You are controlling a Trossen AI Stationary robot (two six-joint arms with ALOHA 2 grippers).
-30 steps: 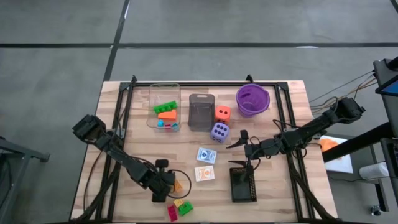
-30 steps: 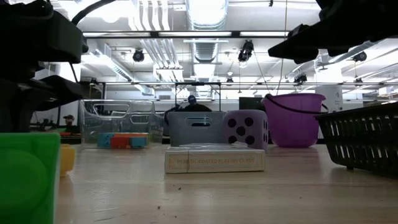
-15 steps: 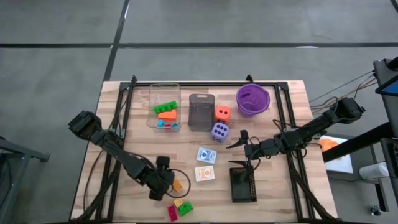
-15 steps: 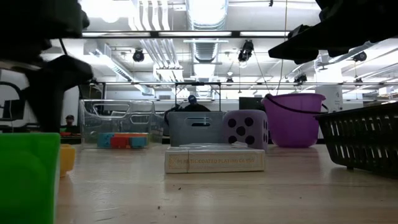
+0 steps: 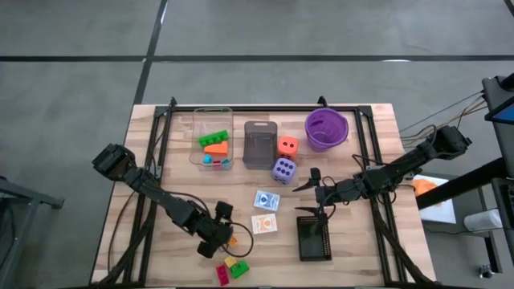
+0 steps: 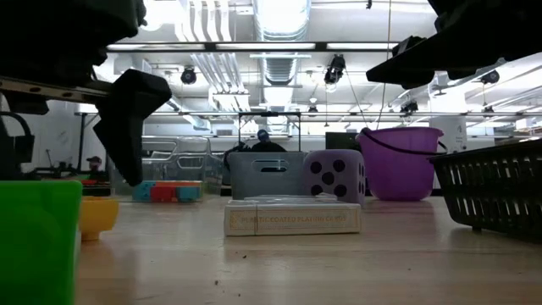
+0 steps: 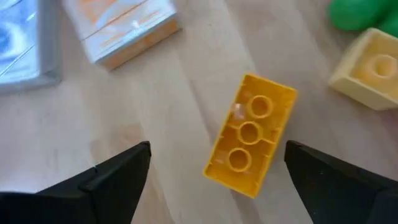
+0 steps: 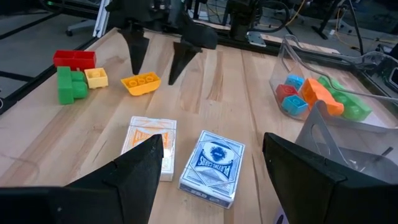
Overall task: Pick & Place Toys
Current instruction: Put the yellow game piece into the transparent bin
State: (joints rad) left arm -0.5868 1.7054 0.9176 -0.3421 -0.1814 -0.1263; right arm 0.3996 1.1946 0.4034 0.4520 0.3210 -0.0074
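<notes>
Left wrist view | left hand [image 7: 214, 171] open astride orange brick [image 7: 250, 134] | fingers clear

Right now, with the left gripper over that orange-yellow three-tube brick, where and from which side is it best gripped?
Probably across the brick's two long flat sides, coming straight down from above. It lies flat, studs down, clear of the card pack and the pale yellow brick. The open left gripper already straddles it.

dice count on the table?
2: orange die beside the grey bin; purple dotted die just in front of it. Bins could hide more.
</notes>
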